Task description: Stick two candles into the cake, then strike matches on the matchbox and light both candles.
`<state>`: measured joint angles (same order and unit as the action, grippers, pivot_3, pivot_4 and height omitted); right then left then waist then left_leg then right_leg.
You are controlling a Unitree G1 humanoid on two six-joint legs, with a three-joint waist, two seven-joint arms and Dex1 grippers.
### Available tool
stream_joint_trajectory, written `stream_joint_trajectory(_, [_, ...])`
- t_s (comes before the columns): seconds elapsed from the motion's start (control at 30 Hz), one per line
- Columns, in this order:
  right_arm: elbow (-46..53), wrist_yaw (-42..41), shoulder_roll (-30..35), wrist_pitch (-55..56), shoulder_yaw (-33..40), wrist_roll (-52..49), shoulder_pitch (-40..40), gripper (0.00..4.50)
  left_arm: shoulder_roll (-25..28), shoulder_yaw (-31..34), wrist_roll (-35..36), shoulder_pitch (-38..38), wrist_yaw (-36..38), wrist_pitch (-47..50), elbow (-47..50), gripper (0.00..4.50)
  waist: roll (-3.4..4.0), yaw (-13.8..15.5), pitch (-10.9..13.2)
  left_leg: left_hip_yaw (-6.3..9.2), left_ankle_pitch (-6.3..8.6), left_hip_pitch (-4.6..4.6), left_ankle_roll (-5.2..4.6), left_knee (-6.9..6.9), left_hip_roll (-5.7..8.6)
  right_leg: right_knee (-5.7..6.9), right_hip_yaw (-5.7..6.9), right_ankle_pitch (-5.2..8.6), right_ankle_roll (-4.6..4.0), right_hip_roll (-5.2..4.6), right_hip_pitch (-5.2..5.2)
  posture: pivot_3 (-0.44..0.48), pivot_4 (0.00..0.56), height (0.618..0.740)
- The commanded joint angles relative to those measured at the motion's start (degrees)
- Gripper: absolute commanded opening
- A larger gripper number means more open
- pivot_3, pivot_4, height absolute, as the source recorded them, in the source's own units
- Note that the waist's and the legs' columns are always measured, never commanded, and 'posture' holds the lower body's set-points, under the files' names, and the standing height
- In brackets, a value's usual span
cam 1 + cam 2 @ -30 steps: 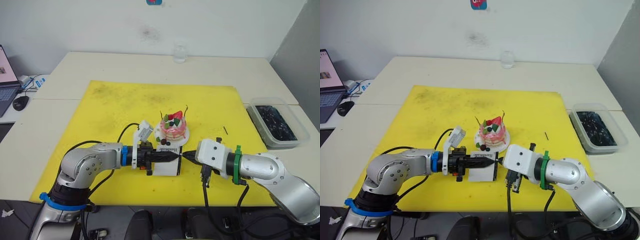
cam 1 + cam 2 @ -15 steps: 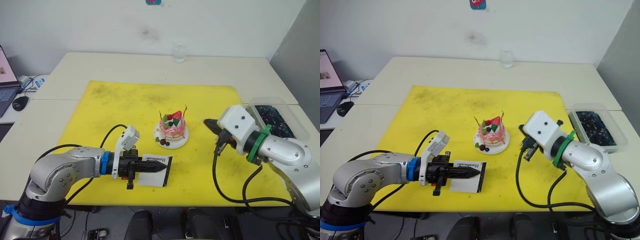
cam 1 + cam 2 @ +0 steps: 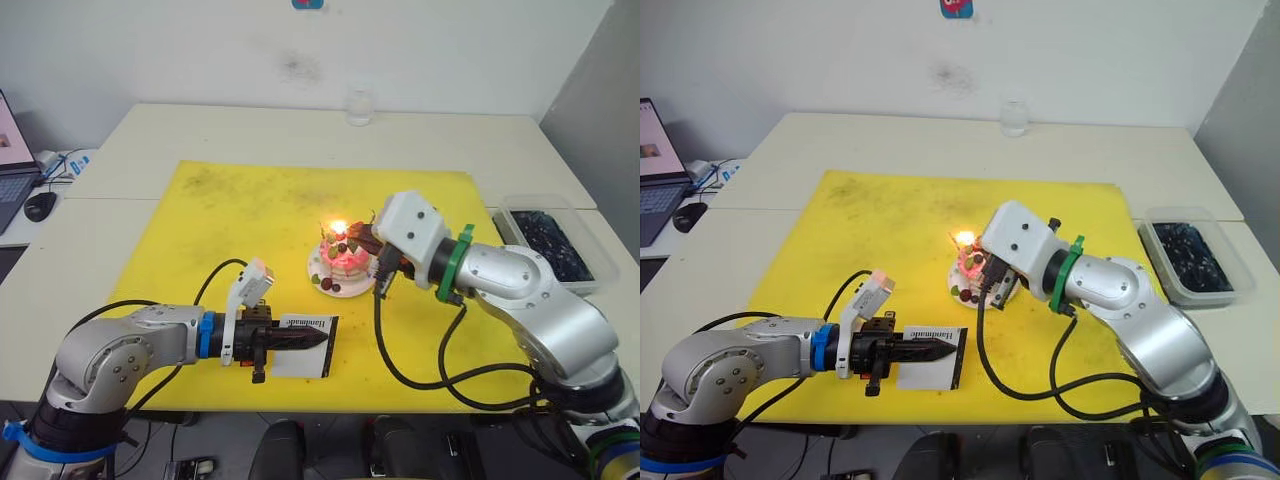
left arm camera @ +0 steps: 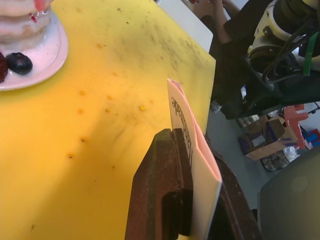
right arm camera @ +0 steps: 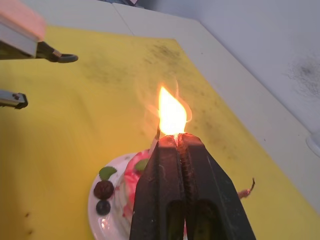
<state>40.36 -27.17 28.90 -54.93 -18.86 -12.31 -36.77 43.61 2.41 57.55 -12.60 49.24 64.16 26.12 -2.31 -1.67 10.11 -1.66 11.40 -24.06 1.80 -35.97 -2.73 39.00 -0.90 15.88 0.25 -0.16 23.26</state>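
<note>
1. The cake [image 3: 345,258] sits mid-frame on its white plate [image 3: 330,285], on the yellow mat [image 3: 220,220]. A flame [image 3: 338,227] burns just over its upper-left edge, so I'd say we're lighting the first candle.
2. The right gripper [image 5: 172,142] has its fingers pinched together on a burning match right at their tips, reaching in from the right. The flame is very close to the fingers, so don't linger.
3. Hold the flame steady at the wick, then move to the other candle [image 5: 248,189], poking out on the cake's right side.
4. The left gripper [image 3: 318,339] is clamped on the matchbox [image 3: 300,347], lower centre of the frame. Keep it still, well apart from the flame.
</note>
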Motion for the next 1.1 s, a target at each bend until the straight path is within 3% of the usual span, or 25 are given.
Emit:
stream_joint_trajectory(0.03, [-0.6,1.4,-1.2,2.8,-1.0,2.2,-1.0,0.01,-0.1,0.3,0.3,0.1,-0.2,-1.0,1.3,0.00,0.00,0.0,0.0,0.00,0.00,-0.01,0.00,0.00,0.00,-0.01,0.00,0.00,0.00,0.00,0.00,0.000,0.150,0.740])
stream_joint_trajectory(1.1, [-5.0,-0.2,-5.4,7.9,-4.5,7.8,-0.6,0.01,-0.9,-1.1,-0.5,-1.3,-0.9,-1.8,0.8,0.00,0.00,0.0,0.0,0.01,0.00,0.01,0.00,0.00,-0.02,0.02,0.01,0.00,0.00,0.00,0.01,0.000,0.150,0.740])
